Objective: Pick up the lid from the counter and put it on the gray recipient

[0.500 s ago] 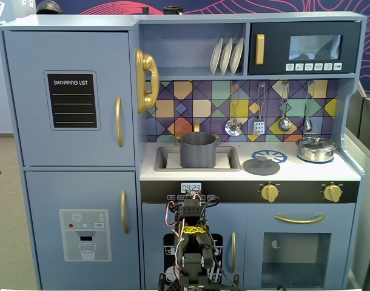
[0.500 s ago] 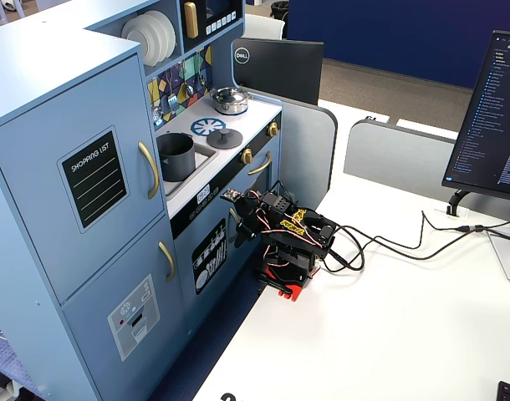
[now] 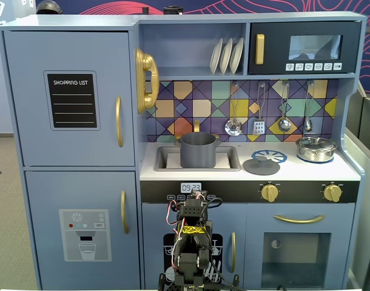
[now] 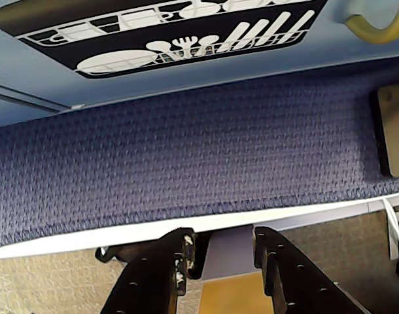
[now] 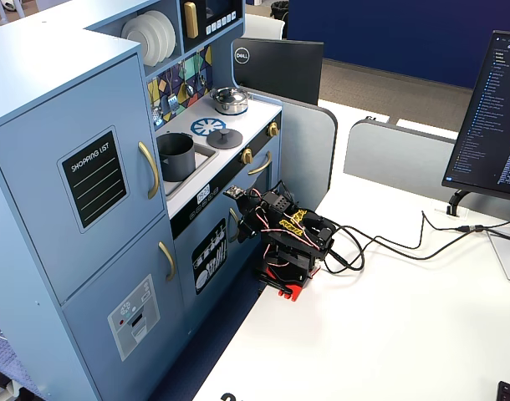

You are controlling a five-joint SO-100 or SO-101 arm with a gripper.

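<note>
**Where things sit in the play kitchen**

In a fixed view, the gray recipient stands in the sink. The lid lies flat on the counter, just to the right of the sink. It touches the front edge of the burner mark. The silver pot sits farther right, near the back wall. The robot arm is folded low in front of the kitchen, below the counter. The plates stand on the shelf above.

Two lids, two pots.
</note>
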